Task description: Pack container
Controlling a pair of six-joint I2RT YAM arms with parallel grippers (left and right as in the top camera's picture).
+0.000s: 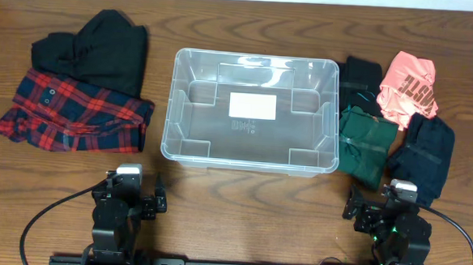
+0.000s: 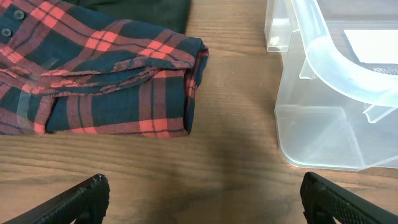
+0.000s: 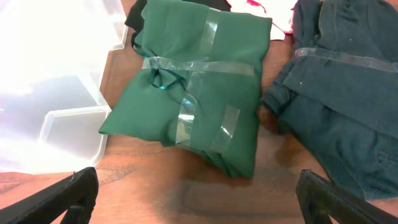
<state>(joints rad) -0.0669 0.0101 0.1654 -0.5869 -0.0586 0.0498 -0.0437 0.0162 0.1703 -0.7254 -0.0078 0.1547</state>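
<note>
The clear plastic container (image 1: 251, 110) stands empty at the table's middle, a white label on its base; its corner shows in the left wrist view (image 2: 336, 81) and its edge in the right wrist view (image 3: 50, 93). A folded red plaid shirt (image 1: 75, 114) (image 2: 93, 81) and a black garment (image 1: 95, 50) lie to its left. To its right lie a taped green bundle (image 1: 367, 143) (image 3: 193, 93), a dark navy bundle (image 1: 423, 154) (image 3: 342, 93), a black bundle (image 1: 360, 78) and a pink garment (image 1: 408, 86). My left gripper (image 2: 202, 199) and right gripper (image 3: 196, 199) are open and empty, low near the front edge.
The table is brown wood (image 1: 249, 198). The arm bases (image 1: 123, 208) (image 1: 394, 226) stand at the front edge with cables trailing beside them.
</note>
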